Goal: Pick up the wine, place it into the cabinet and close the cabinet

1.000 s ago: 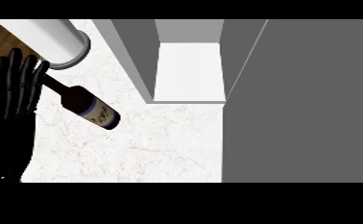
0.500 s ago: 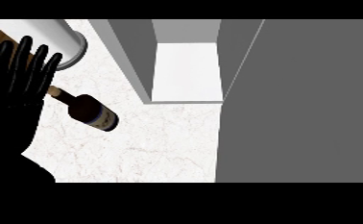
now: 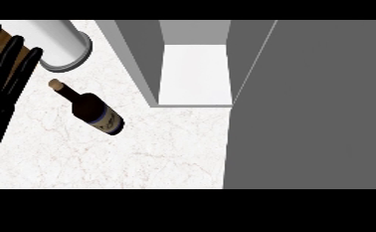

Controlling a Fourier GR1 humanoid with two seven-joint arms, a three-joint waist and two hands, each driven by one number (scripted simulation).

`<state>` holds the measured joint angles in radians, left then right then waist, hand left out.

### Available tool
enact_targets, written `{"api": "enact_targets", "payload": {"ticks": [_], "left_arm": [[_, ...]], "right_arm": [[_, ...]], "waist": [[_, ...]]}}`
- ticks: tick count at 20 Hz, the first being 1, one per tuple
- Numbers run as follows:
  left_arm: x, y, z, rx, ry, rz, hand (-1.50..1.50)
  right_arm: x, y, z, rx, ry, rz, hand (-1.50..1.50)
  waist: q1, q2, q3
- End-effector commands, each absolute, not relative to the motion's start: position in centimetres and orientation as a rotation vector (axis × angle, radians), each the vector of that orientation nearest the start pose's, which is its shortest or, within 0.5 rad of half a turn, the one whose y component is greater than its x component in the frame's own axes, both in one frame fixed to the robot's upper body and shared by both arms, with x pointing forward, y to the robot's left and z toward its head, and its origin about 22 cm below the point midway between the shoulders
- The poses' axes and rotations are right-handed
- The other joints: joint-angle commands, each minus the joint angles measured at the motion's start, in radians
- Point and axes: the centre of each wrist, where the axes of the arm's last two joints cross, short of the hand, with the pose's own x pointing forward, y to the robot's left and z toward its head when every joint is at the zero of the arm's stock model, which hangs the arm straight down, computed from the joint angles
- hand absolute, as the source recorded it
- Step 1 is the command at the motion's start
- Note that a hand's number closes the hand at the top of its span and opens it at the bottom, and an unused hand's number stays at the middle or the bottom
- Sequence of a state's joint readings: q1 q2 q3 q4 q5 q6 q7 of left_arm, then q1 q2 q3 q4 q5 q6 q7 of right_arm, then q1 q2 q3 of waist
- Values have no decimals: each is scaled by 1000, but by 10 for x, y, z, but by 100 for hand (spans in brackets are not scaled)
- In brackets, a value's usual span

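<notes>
Wine bottle (image 3: 91,109) stands on the counter (image 3: 147,151), neck pointing up, cork end just beside the left hand (image 3: 16,76) but apart from it. That hand shows at the left edge, fingers straight, holding nothing. Right hand not seen. White cylinder (image 3: 62,44) stands at far left. Cabinet (image 3: 195,71) stands open, right of the bottle, door (image 3: 301,106) swung out at right.
</notes>
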<state>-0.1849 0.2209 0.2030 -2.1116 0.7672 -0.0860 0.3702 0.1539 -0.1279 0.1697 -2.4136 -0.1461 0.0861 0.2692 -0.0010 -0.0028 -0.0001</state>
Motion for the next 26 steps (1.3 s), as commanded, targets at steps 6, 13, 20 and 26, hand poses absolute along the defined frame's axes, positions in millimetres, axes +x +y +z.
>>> {"api": "enact_targets", "payload": {"ticks": [6,13,20,26], "left_arm": [[200,245,215,-640,-1914,42,-150],[206,248,229,-635,-1902,63,-150],[198,256,245,-565,-1895,147,-150],[208,277,228,-542,-1800,212,-150]], "right_arm": [[136,-217,188,256,-1964,242,-150],[146,-212,201,253,-1966,234,-150],[137,-222,193,251,-1965,230,-150],[129,-218,194,248,-1961,208,-150]], "waist": [[-2,1,0],[-1,2,0],[-4,1,1],[-3,1,0]]}}
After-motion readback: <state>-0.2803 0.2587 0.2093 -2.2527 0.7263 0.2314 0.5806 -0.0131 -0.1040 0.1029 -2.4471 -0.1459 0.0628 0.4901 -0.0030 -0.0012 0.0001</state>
